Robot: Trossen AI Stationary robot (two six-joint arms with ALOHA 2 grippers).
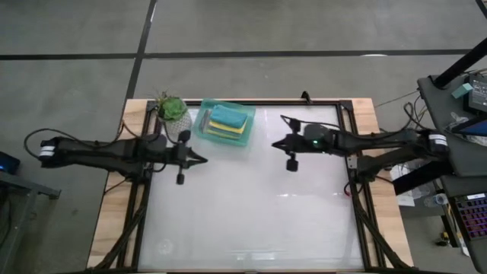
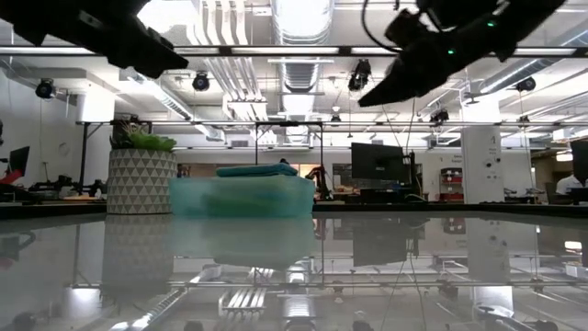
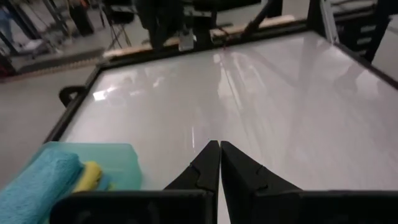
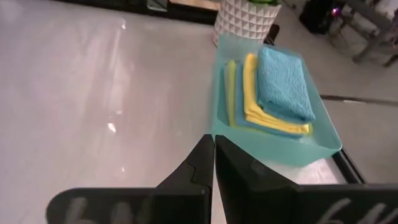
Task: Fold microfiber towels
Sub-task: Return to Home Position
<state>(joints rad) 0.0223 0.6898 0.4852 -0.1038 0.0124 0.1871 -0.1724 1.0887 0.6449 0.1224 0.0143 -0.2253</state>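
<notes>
white tabletop (image 1: 251, 221), open workshop behind. folded towels (image 4: 283, 84) stacked in the mint tray (image 4: 292, 152) beside the potted plant (image 1: 172, 108): teal on top, yellow and green under, grey probably hidden below. left gripper (image 3: 219, 146) and right gripper (image 4: 214, 140) both pressed together, empty, raised over the tabletop. judged: folding done, homing step; next, draw both arms back clear of the tray. no legible writing.

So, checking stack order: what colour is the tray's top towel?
Teal: the top towel shows best in right wrist view.
</notes>
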